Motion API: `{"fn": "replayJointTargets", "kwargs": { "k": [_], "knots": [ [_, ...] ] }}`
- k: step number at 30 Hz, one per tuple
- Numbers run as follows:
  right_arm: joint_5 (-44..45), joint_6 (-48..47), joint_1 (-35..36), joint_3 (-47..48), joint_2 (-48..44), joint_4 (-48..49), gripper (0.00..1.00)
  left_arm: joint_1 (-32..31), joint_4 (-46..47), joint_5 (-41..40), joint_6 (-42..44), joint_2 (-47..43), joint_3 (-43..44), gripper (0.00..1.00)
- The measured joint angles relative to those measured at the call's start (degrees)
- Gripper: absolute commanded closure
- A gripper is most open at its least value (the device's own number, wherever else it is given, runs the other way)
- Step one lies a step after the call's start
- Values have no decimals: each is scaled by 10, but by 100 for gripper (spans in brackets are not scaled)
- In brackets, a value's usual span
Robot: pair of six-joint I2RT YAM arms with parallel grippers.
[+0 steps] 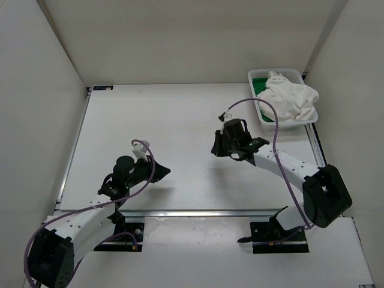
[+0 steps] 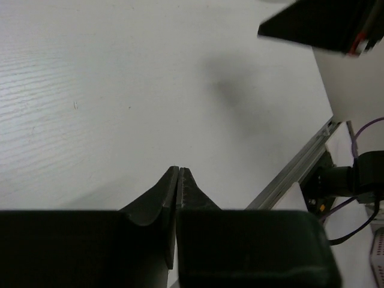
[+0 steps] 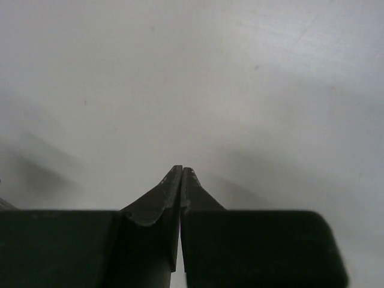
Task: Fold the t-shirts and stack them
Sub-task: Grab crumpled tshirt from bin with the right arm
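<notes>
A crumpled white t-shirt (image 1: 290, 99) lies heaped in the white mesh basket (image 1: 262, 117) at the table's far right. A bit of green t-shirt (image 1: 261, 85) shows under it at the basket's far end. My left gripper (image 1: 166, 171) hovers low over the bare table near the front left, pointing right; its jaws (image 2: 179, 169) are shut on nothing. My right gripper (image 1: 214, 148) is over mid-table, pointing left, well short of the basket. Its jaws (image 3: 182, 169) are pressed together and hold nothing.
White walls close in the table on the left, back and right. A metal rail (image 2: 297, 175) runs along the table's near edge. The right arm (image 2: 327, 27) shows at the top right of the left wrist view.
</notes>
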Motion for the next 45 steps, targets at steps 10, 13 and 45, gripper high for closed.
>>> {"fn": "replayJointTargets", "kwargs": {
  "k": [10, 13, 45],
  "knots": [
    [74, -57, -178, 238, 79, -81, 91, 81, 125, 56, -58, 43, -42, 83],
    [101, -73, -236, 296, 107, -97, 74, 85, 129, 62, -63, 65, -46, 72],
    [97, -136, -341, 500, 355, -191, 62, 28, 131, 49, -34, 167, -40, 48]
  ]
}}
